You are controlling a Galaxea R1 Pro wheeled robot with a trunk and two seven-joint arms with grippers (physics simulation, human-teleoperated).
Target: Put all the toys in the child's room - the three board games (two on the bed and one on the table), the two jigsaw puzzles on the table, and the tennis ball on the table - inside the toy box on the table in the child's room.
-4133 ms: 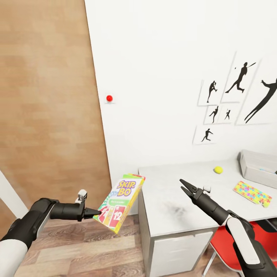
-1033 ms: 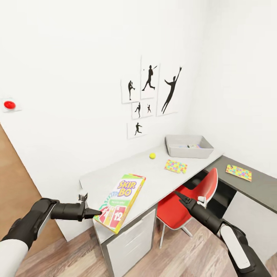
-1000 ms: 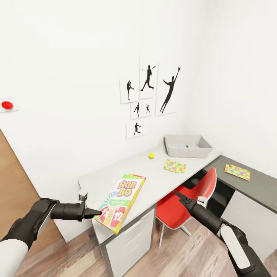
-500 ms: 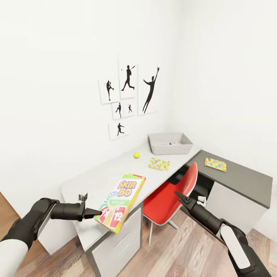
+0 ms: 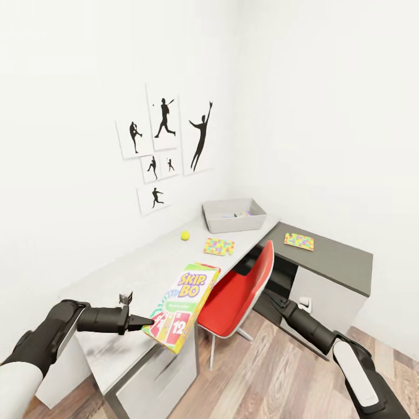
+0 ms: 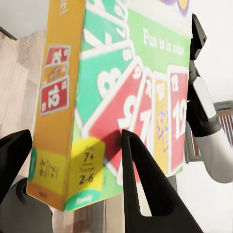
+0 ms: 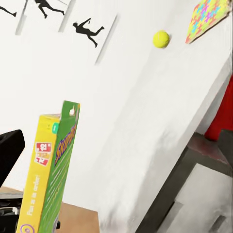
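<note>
Left claw (image 5: 141, 320) clamped on my Skip-Bo box (image 5: 181, 306) — tilted above the tabletop (image 5: 145, 270).
Right claw (image 5: 269, 296): empty — toy box (image 5: 234, 215) far ahead.

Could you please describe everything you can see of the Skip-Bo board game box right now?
The Skip-Bo box is a flat rectangular cardboard box with a bright cover: purple-and-yellow title, green band reading "Fun is in order", red, green and yellow number cards, orange-yellow side. It is held in the air, tilted, above the near end of the table, its lower end pinched between the fingers of the left gripper. Nothing else touches it.
</note>
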